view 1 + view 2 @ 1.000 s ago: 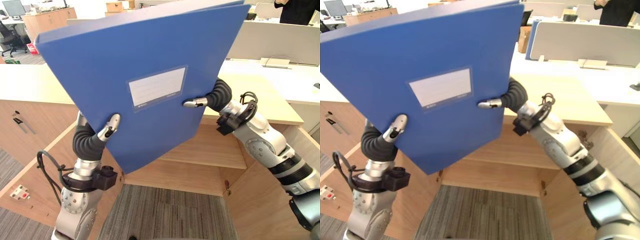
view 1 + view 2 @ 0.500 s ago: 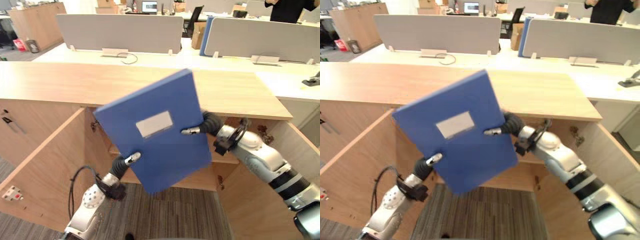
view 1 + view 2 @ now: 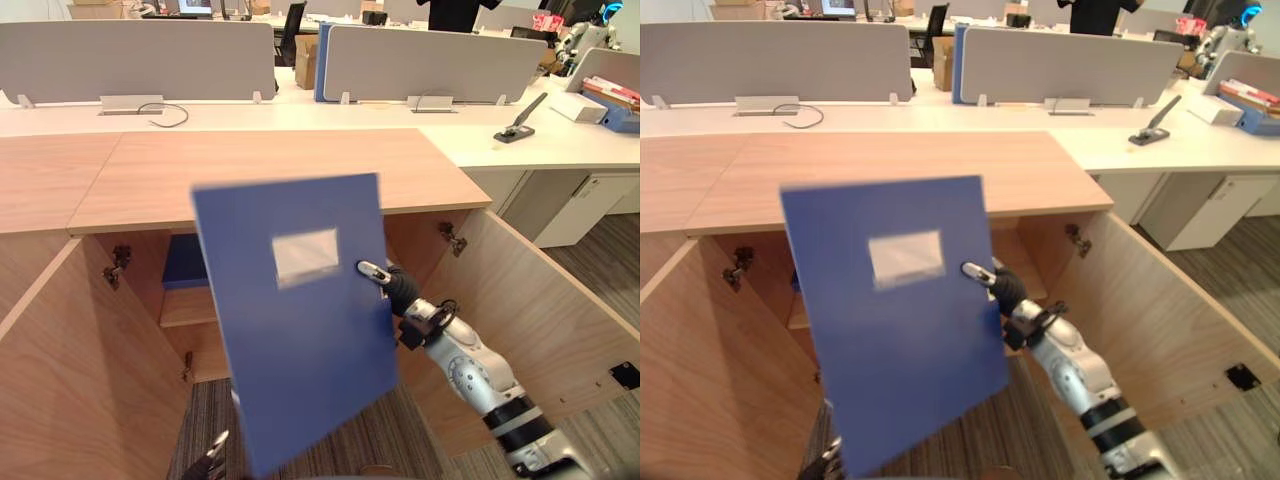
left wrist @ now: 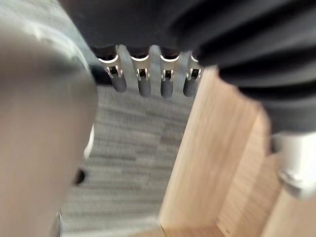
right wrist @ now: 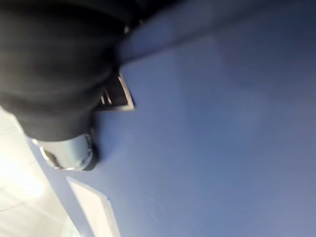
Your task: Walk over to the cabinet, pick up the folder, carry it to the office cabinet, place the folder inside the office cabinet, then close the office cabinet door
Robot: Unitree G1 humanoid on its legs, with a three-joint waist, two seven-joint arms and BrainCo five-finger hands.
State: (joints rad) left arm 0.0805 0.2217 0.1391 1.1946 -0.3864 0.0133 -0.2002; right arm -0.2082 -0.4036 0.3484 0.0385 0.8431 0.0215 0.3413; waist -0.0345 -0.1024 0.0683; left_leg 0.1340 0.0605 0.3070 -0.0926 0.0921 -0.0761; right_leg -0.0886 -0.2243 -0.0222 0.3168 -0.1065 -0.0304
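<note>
The blue folder (image 3: pixel 300 340) with a white label hangs upright before the open office cabinet (image 3: pixel 250 170), its lower corner tipped toward me. My right hand (image 3: pixel 390 283) grips its right edge: the thumb lies on the front beside the label, the fingers are hidden behind. Up close, the right wrist view has the same blue cover (image 5: pixel 222 123) under that thumb. Low down at the folder's bottom left is my left hand (image 3: pixel 217 450), apart from the folder. Its fingers (image 4: pixel 141 79) are straight and empty above the carpet.
Both cabinet doors stand wide, the left door (image 3: pixel 60 370) and the right door (image 3: pixel 530 310). Another blue item (image 3: pixel 185 262) sits on the inner shelf (image 3: pixel 190 305). Desks with grey partitions (image 3: pixel 130 60) run behind. A person (image 3: pixel 450 12) stands at the back.
My left hand has let go of the folder and dropped low. The folder now hangs from my right hand alone, lower and more upright. The camera has shifted too.
</note>
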